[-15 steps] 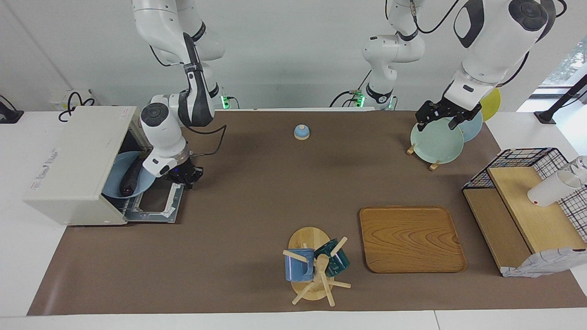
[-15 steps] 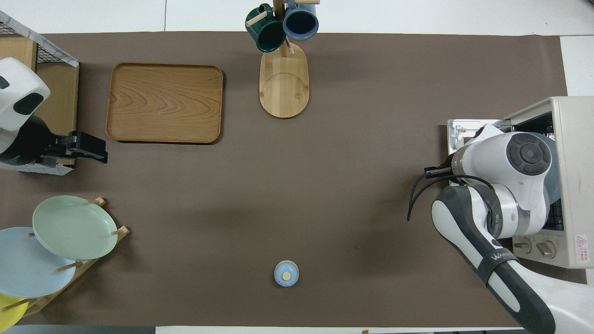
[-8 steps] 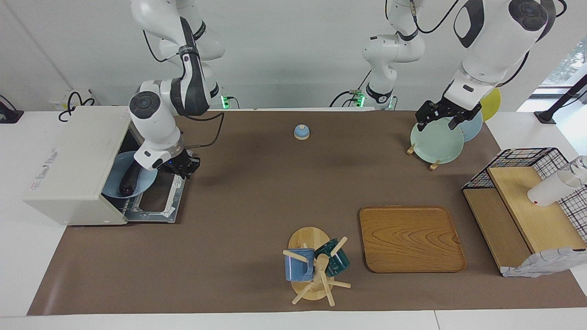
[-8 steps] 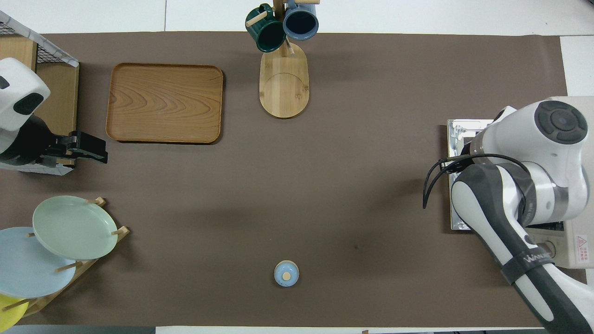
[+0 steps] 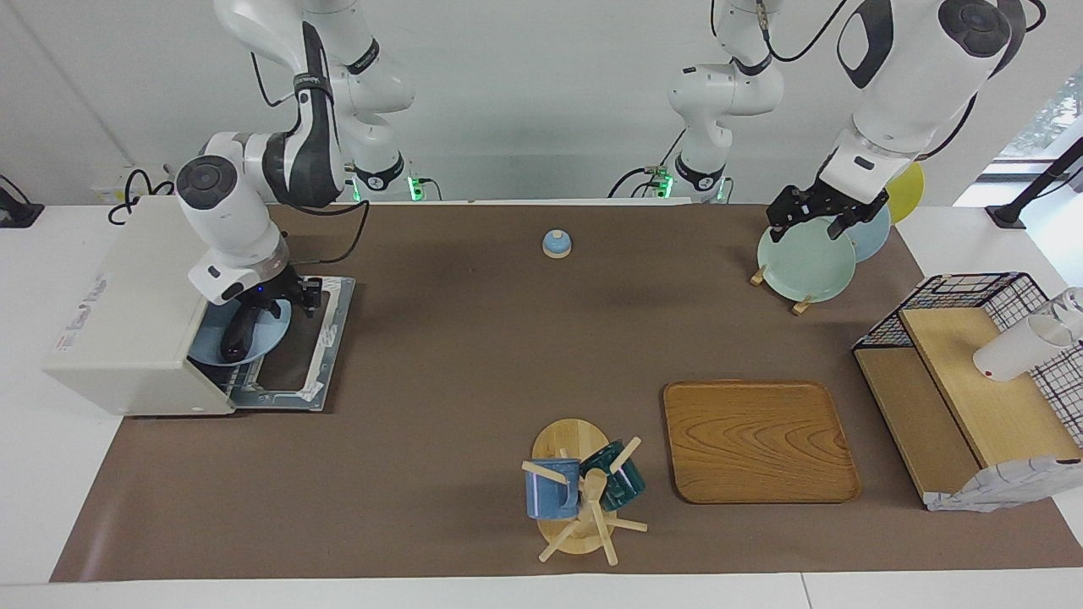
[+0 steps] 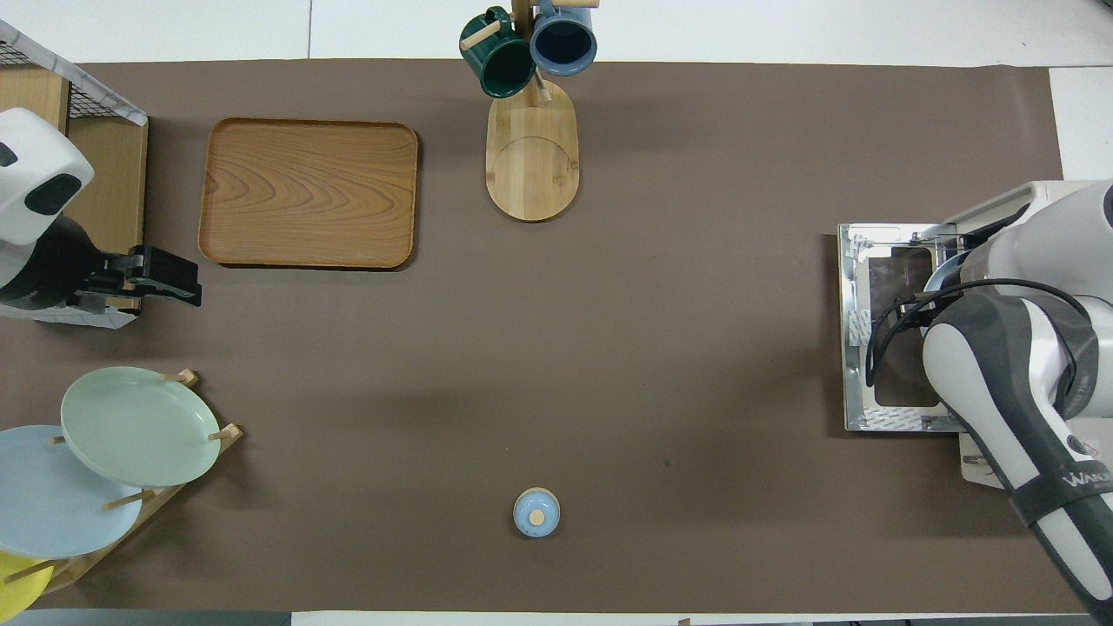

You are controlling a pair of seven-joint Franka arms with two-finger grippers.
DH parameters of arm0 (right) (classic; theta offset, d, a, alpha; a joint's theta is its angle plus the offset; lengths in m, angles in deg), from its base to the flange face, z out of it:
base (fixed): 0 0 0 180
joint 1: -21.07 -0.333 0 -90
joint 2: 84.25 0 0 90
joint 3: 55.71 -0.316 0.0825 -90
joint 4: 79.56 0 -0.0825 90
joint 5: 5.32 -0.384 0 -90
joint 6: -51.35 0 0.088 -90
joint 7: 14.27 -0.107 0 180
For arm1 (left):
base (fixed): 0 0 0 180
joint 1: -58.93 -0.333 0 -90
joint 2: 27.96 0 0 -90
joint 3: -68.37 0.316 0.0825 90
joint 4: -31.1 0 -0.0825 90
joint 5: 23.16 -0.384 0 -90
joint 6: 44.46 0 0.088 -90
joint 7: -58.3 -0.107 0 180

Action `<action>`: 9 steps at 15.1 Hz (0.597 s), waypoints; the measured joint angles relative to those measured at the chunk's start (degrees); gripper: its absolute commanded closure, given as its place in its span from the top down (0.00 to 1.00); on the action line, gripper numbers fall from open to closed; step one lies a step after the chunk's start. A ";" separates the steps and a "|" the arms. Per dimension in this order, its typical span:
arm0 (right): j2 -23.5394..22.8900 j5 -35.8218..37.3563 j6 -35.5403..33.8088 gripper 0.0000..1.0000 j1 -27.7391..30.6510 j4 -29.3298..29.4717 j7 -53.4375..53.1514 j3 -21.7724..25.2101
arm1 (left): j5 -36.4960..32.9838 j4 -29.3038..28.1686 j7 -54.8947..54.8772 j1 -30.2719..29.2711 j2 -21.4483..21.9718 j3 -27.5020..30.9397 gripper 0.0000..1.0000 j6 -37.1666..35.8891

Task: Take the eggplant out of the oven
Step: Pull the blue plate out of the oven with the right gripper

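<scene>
The oven [image 5: 127, 313] stands at the right arm's end of the surface [image 5: 474, 355], its door [image 5: 296, 355] dropped flat onto the brown mat. Inside, on a blue plate [image 5: 254, 342] that sticks partly out of the opening, lies the eggplant [image 5: 237, 334], dark and slim, one end pointing out toward the door. The right gripper [image 5: 279, 303] is down at the oven's mouth, right over the end of the eggplant nearer the robots; whether its jaws are apart or closed, and whether they touch the eggplant, I cannot tell. In the overhead view the right arm covers most of the oven's opening. The left gripper [image 5: 814, 218] waits between the plate rack and the wooden shelf at the left arm's end of the surface, its jaws spread and holding nothing. A small blue bell [image 5: 556, 244] sits near the robots, about midway between the arms. Farther from the robots are a wooden tray [image 5: 757, 440] and a mug tree [image 5: 579, 495] with a blue and a green mug
</scene>
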 measured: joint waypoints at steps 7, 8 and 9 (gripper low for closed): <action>0.04 0.02 8.04 0.00 0.87 -4.84 4.47 -0.03 | 0.00 0.00 0.00 0.00 0.00 0.00 1.00 0.00; 0.10 0.02 8.03 0.00 0.85 -4.89 5.76 -0.06 | 0.00 0.00 0.00 0.00 0.00 0.00 1.00 0.00; 0.49 0.20 7.79 0.00 0.73 -4.72 6.73 -0.15 | 0.00 0.00 0.00 0.00 0.00 0.00 1.00 0.00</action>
